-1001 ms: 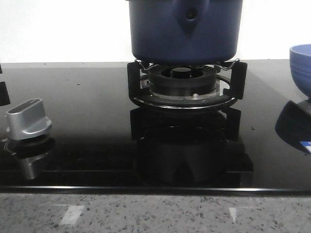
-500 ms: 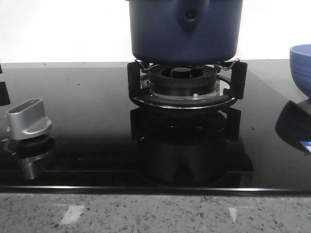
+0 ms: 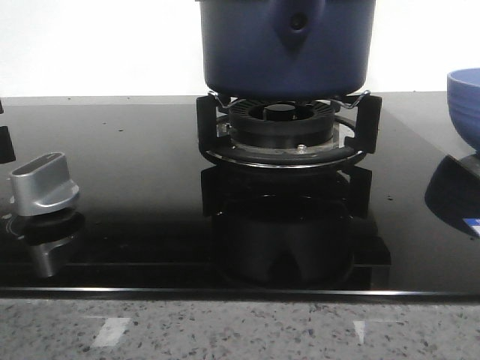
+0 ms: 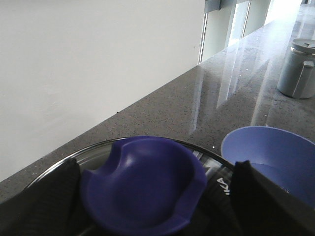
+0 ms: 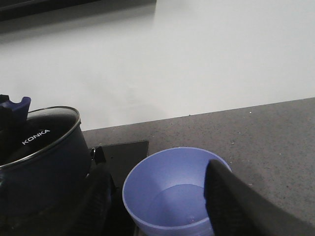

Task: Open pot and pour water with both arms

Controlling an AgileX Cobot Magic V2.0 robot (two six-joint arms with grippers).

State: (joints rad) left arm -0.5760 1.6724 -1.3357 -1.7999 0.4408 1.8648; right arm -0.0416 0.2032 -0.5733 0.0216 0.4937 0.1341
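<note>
The dark navy pot [image 3: 285,52] stands on the gas burner [image 3: 283,135] at the back middle of the front view, its handle mount facing me. Its glass lid [image 4: 98,155] with a steel rim is on, printed KONKA. My left gripper [image 4: 155,167] is open, with a black finger on either side of the lid's dished blue knob [image 4: 142,184]. A gap shows beside the right finger [image 4: 261,196]. My right gripper [image 5: 158,169] is open around a light blue bowl [image 5: 172,191] that holds a little water, just right of the pot [image 5: 39,167]. Neither gripper shows in the front view.
The black glass hob [image 3: 135,187] carries a silver control knob [image 3: 43,184] at the front left. The light blue bowl [image 3: 466,105] sits at the hob's right edge. A grey lidded jug [image 4: 298,69] stands farther along the speckled counter [image 4: 197,108]. A white wall runs behind.
The pot has shifted very slightly to the right on the burner; nothing else in the front view differs.
</note>
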